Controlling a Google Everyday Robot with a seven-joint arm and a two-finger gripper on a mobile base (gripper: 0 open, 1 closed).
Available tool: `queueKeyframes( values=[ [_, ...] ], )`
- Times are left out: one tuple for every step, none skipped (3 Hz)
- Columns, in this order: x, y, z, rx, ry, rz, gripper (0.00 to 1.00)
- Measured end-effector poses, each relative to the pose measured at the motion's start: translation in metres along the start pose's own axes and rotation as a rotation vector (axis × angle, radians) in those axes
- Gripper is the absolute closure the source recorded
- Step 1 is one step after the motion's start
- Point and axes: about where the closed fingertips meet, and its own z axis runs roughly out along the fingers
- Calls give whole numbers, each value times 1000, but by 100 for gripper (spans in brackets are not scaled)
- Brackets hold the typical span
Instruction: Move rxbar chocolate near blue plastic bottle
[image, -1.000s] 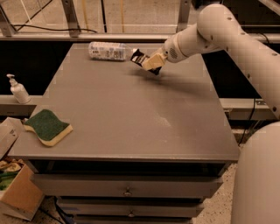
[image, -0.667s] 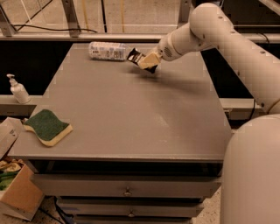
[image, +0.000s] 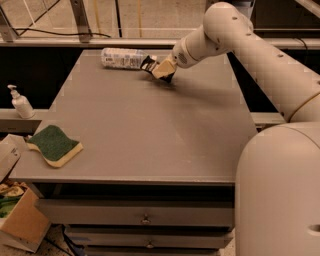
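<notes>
**Bar being let go beside the bottle at the desk's far edge**

The grey desk (image: 150, 130) carries the bottle and the sponge. The white arm (image: 250, 45) reaches over its far side. The blue plastic bottle (image: 122, 58) lies on its side there. A green-and-yellow sponge (image: 54, 145) sits at the near left corner. The end effector (image: 157, 69), low over the desk, is letting go of the rxbar chocolate (image: 148, 63), just beside the bottle's right end.
</notes>
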Motion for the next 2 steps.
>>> queueKeyframes(
  values=[
    [-9,0,6,10,3,2,36],
    [-14,2,11,12,2,9,13]
  ],
)
